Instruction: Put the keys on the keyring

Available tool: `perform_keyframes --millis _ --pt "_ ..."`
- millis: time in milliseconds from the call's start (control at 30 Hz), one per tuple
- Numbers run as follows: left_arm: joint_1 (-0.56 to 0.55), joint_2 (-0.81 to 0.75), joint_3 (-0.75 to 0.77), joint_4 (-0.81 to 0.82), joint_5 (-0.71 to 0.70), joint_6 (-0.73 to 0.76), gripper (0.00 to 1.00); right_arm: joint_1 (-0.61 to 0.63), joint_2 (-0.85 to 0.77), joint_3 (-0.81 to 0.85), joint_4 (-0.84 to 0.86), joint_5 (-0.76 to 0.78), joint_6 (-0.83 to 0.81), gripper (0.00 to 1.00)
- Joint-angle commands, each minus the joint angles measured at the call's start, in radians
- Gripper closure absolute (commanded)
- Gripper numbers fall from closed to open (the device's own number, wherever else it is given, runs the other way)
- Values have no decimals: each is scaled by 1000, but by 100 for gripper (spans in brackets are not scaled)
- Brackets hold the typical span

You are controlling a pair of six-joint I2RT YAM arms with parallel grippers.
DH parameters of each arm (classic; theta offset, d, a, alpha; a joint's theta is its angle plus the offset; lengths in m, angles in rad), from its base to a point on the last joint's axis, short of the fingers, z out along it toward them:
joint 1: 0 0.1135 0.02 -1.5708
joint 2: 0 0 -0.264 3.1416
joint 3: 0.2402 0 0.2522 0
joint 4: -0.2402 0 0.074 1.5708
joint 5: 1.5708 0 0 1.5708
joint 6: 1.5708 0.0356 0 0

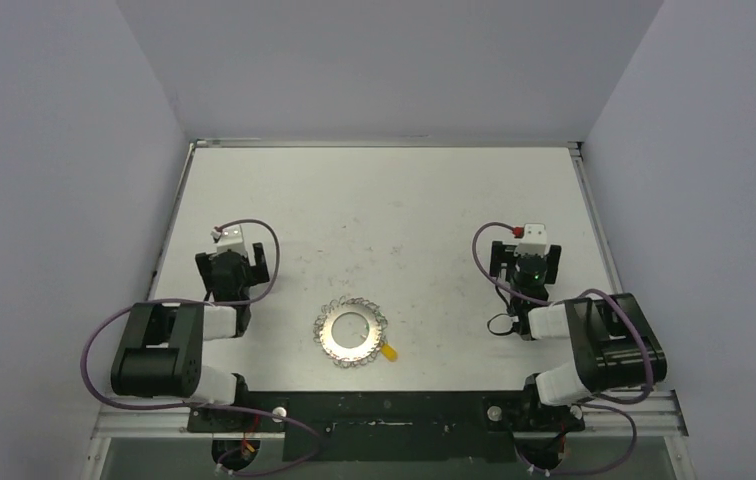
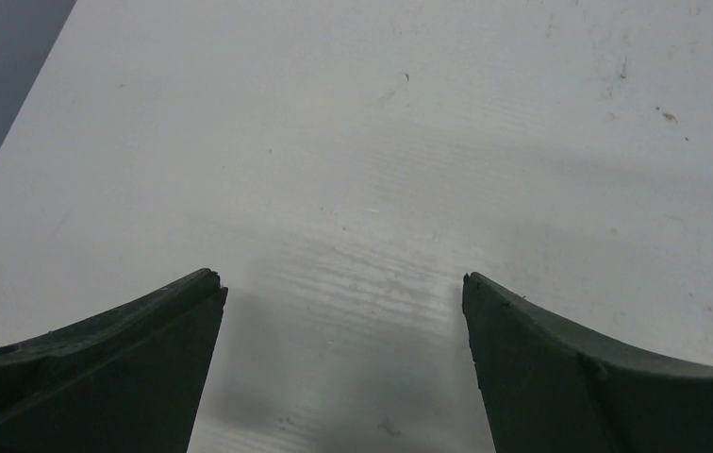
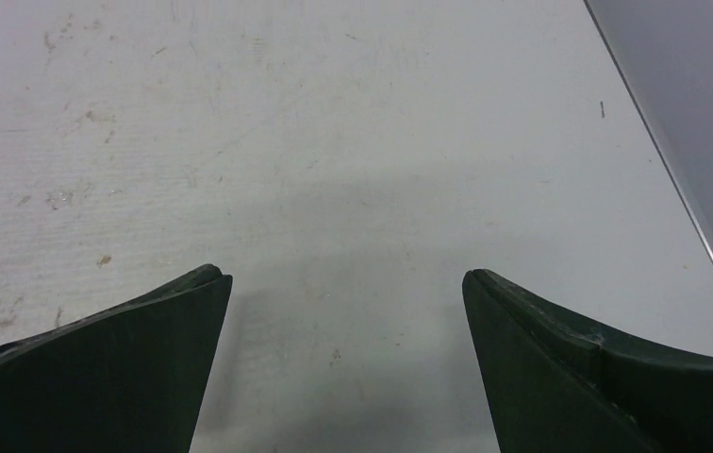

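At the near middle of the surface (image 1: 404, 220): ring (image 1: 351, 333), yellow key (image 1: 390, 351) touching its near-right rim. Both jaws spread, empty, well aside. Seems between steps; next needs fine pinch on key.

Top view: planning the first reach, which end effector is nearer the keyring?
The left end effector, at picture left: its gap to the round silvery loop-fringed metal keyring is clearly shorter than the right end effector's.

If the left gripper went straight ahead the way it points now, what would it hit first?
Probably only the bare table. The left gripper tilts down at it with open jaws framing nothing else, and the keyring lies off to its right.
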Motion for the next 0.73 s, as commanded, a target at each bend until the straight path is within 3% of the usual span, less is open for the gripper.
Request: perform_keyframes --millis 0,33,100,167,233,300,700 --pt "55 194 27 415 160 54 4 -39 192 22 357 -66 53 0" --pt "78 259 18 512 159 97 4 -43 229 19 407 -78 52 0" --pt "82 194 46 345 197 52 4 -43 184 60 245 -66 48 0" --pt "77 244 68 391 119 59 3 -40 210 104 219 -76 46 0" --pt "73 211 86 296 117 33 3 -40 216 177 76 -71 45 0" --pt "68 240 73 368 108 60 3 -42 210 167 84 -70 46 0" --pt "78 233 89 323 148 51 3 -44 216 173 83 -82 45 0"
